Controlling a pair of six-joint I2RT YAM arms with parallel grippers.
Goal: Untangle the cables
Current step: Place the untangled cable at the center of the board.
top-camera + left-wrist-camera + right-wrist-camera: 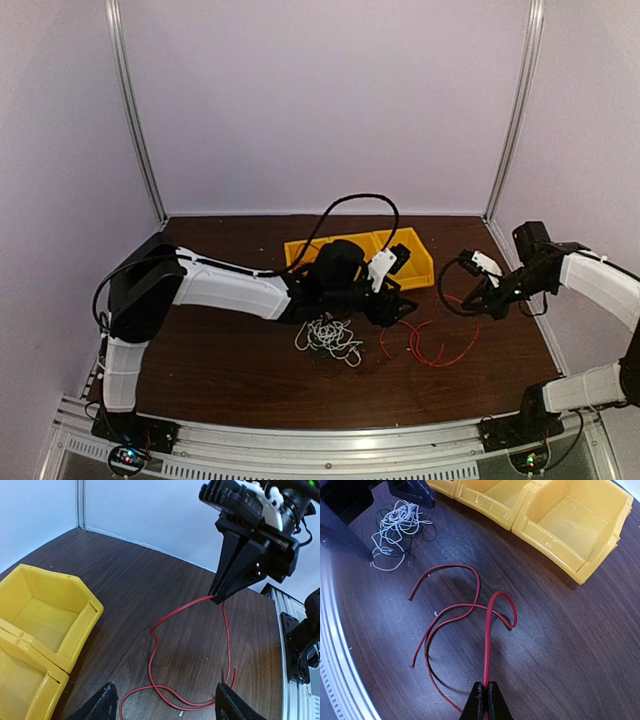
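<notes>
Lying in loose loops on the surface (pixel 220 370), the red cable (pixel 430 345) rises at one strand to the right hand (pixel 484 690), which is clenched on it. The white-and-black clump (pixel 328 338) rests apart, to the left of the red cable. The left hand (pixel 167 702), released and empty, is nearer the clump.

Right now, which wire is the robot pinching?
The red cable: the shut right tool pinches it. The white-and-dark clump lies apart, ungripped.

Wooden table (pixel 230 370), cables (pixel 328 338), yellow bins (pixel 418 262)
</notes>
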